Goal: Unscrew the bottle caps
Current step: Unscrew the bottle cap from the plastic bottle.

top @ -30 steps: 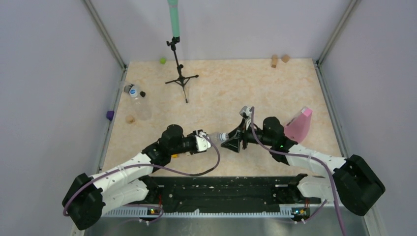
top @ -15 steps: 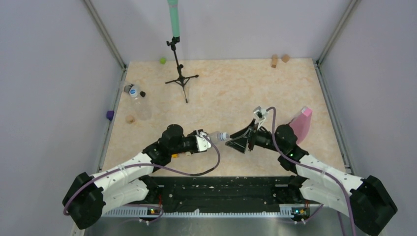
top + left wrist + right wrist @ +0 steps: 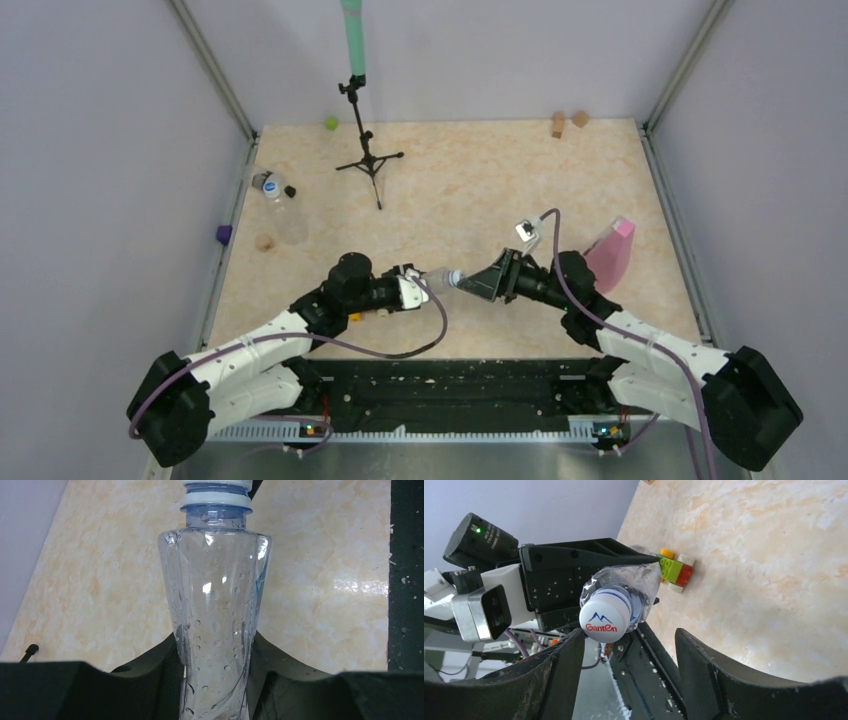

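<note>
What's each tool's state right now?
Left tool: closed on the bottle.
Right tool: open, fingers either side of the cap.

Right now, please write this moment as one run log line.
left claw: shut on bottle | right claw: open around white cap, not clamped | cap: on bottle neck

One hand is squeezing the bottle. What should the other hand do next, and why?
Probably the right hand should slide forward a little and close on the white cap. The left hand grips the bottle tight, with the cap pointing at the right hand, which is open and has not clamped the cap yet.
</note>
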`<state>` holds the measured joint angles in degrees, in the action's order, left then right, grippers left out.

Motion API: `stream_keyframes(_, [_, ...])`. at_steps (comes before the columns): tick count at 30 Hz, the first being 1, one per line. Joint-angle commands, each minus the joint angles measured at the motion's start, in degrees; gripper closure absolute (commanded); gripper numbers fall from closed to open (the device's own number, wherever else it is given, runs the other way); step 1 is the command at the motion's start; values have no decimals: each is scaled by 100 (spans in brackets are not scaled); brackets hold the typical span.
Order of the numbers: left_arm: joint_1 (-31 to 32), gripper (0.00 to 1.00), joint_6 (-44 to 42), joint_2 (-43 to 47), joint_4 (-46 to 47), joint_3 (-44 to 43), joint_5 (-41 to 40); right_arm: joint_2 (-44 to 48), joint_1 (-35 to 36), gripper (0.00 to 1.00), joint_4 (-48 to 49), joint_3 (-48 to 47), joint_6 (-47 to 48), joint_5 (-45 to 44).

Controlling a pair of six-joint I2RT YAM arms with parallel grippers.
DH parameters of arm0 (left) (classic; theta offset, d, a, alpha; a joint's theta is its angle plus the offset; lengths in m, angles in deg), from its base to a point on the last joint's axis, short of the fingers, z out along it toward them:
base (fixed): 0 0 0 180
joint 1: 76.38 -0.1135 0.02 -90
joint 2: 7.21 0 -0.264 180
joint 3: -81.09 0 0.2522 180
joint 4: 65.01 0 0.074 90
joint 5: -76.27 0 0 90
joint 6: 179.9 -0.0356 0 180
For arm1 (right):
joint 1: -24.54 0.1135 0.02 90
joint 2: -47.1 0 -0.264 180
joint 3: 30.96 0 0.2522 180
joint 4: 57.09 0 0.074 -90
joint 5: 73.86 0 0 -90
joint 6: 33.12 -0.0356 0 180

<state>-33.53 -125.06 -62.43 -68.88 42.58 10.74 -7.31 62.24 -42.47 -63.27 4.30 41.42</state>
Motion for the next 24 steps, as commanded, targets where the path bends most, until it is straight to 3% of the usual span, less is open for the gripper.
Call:
stream_keyframes(1, [26,98,-87,113,206,-40,116,-239,-34,35,704,-280,-555,189])
stream_keyframes(13, [30,98,-76,-34,254,-8,166,-549,-34,37,928,-376,-646,118])
stream_keyframes(16, [30,98,-54,-13,317,50,166,-690,-34,43,953,-434,-580,193])
stream_keyframes(24, [29,98,-44,11,315,115,88,-698,-35,70,509,-502,-35,279])
